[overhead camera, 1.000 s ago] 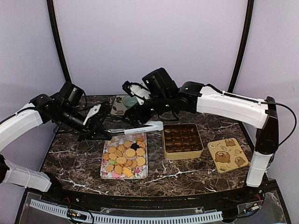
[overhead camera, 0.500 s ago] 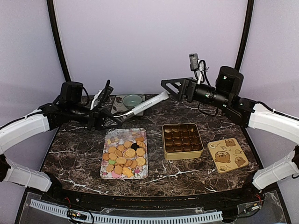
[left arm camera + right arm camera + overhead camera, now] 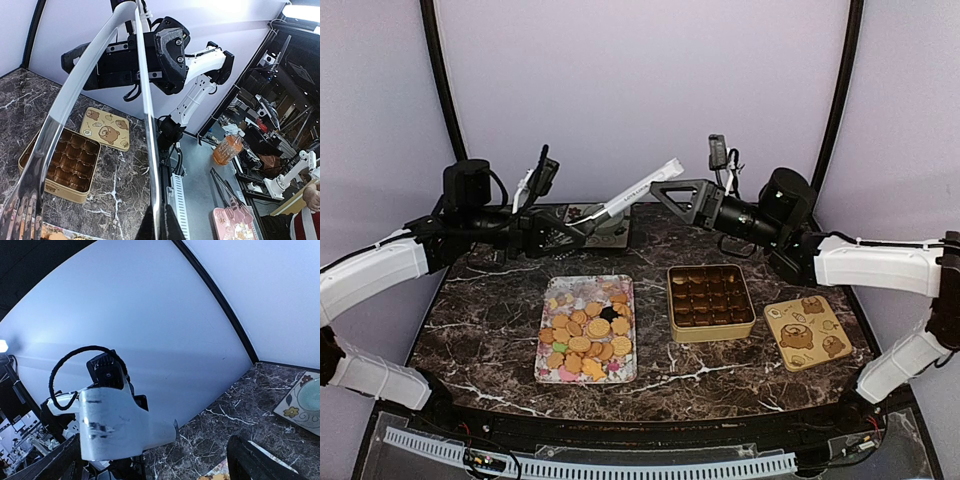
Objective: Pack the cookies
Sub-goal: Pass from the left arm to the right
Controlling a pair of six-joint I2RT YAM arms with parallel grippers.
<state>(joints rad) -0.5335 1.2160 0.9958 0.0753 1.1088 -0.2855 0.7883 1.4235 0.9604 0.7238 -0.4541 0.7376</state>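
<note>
Left end effector (image 3: 570, 228) is clamped down on a pair of white and silver tongs (image 3: 626, 194), gripping them at one end. From there the tongs slant up and away toward the right end effector (image 3: 666, 194). That one has its fingers spread wide and the free end of the tongs between them, not yet gripped. In the right wrist view you see the tongs' end, back wall, worktop and a bit of the other arm in the gap. The free end of the tongs sits just above it in the top view, but I can't tell if they actually touch.

The cookies (image 3: 586, 331) are down on the worktop (image 3: 490, 320), below the left end effector and nearer the arm bases. They're crowded on a flowery rectangular tray (image 3: 548, 374). Mostly golden-orange, one dark one, and a green one near the tray's left edge.

Below the right end effector sits a gold tin (image 3: 711, 302) with a grid of brown compartments. Its bear-print lid (image 3: 808, 332) lies flat just to the right of it. There's also a small pale green dish (image 3: 604, 214) on the worktop, right under the tongs.
</note>
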